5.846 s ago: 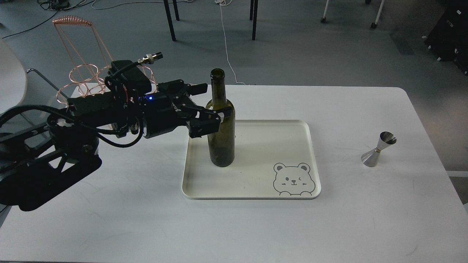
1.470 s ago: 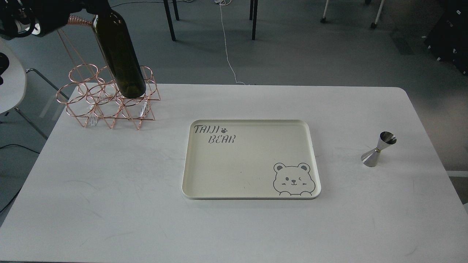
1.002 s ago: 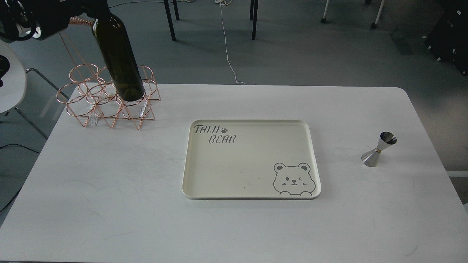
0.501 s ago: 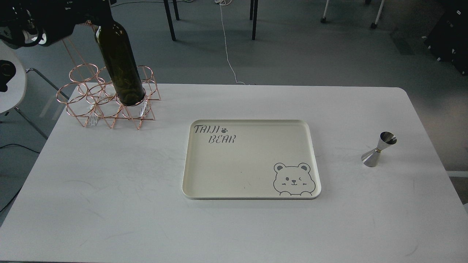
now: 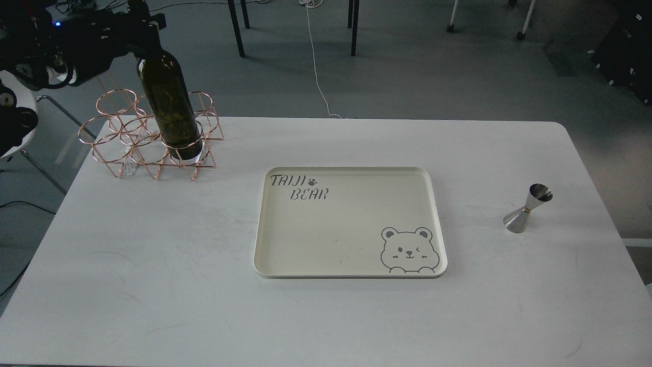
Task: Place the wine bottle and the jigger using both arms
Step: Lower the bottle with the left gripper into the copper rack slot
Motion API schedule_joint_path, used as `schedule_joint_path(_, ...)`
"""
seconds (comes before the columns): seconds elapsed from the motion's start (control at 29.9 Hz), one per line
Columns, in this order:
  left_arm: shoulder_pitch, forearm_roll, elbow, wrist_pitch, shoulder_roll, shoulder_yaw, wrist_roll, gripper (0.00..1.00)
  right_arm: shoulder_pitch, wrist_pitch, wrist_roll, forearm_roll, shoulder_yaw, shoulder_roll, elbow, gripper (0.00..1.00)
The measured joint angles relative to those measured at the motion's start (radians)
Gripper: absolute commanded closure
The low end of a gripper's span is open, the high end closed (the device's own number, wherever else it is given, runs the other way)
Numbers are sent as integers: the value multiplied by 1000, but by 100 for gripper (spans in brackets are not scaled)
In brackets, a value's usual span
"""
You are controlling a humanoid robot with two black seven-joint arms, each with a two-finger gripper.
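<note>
Left claw (image 5: 145, 30) clamped on wine bottle (image 5: 168, 104) neck, base being lowered through a front ring of the copper rack (image 5: 127, 148). Bottle step nearly done; next: release. Jigger (image 5: 527, 208) untouched on surface (image 5: 153, 285), right; right claw unseen.

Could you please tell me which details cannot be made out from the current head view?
- Left tool: dark against the arm, so its fingers and their hold on the wine bottle cannot be told.
- Bottle neck: hidden by that tool.
- Bottle base: inside a ring of the copper wire rack; whether it rests on the table is unclear.
- Right arm: outside the view.
</note>
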Motion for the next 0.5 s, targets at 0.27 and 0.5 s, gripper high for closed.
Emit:
schedule_joint_path(0.27,16,-64,12,4,-8,34,-1,57,0,1,0,0,-1,0,0,2)
schedule_joint_path(0.5,23,-117,11,3,-12,38,-1,37,0,2,0,0,-2,-1,0,2)
